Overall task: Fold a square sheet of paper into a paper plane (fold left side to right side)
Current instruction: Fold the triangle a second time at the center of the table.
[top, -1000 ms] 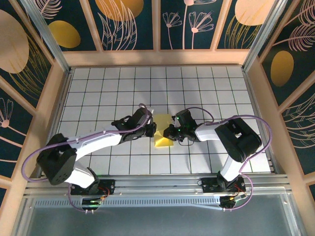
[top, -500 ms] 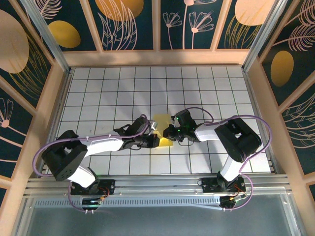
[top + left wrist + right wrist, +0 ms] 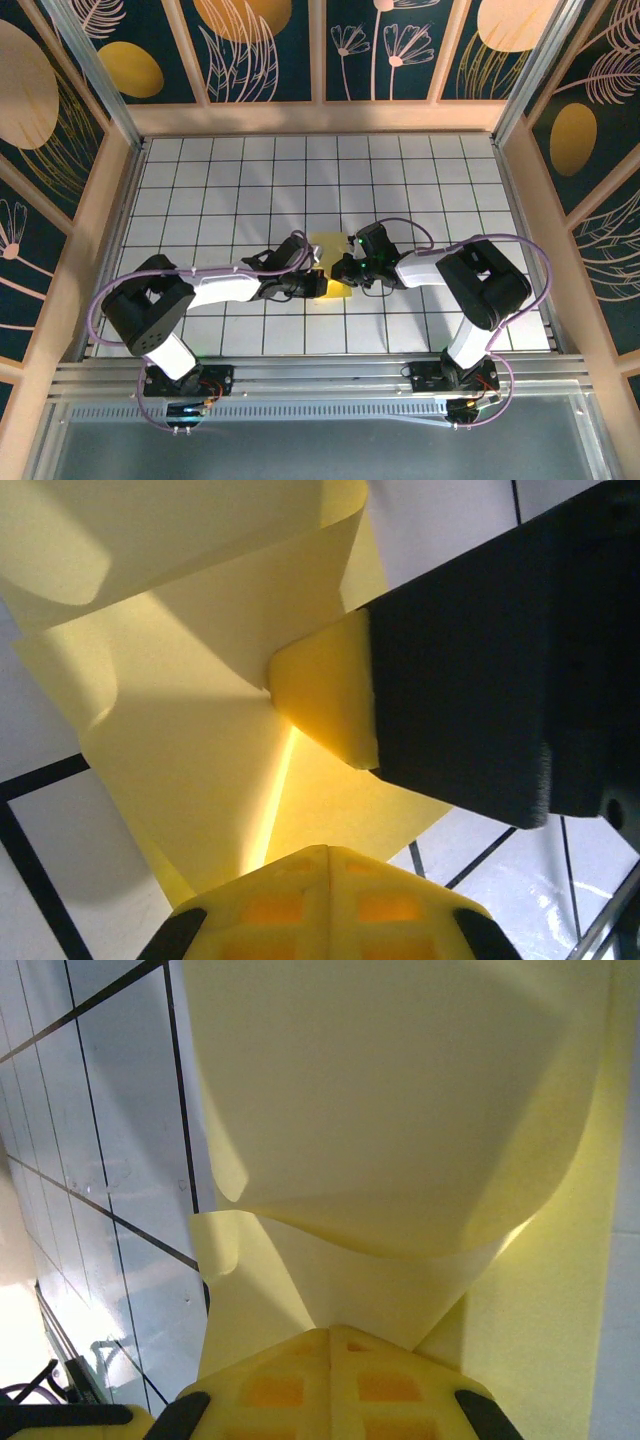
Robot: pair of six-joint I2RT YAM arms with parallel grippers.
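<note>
The square sheet of paper point(image 3: 328, 245), half-folded, is lying on the table point(image 3: 220, 180). The left fingers point(image 3: 270, 910), pressed together, are now bearing on its near part (having moved down), likely creasing the fold. The right fingers point(image 3: 390, 1390) are pinching its edge.

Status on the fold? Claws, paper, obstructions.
Left claw and right claw both at the thin bright yellow square sheet of paper, grip state unclear. Sheet partly folded, curling up. No obstruction seen.
</note>
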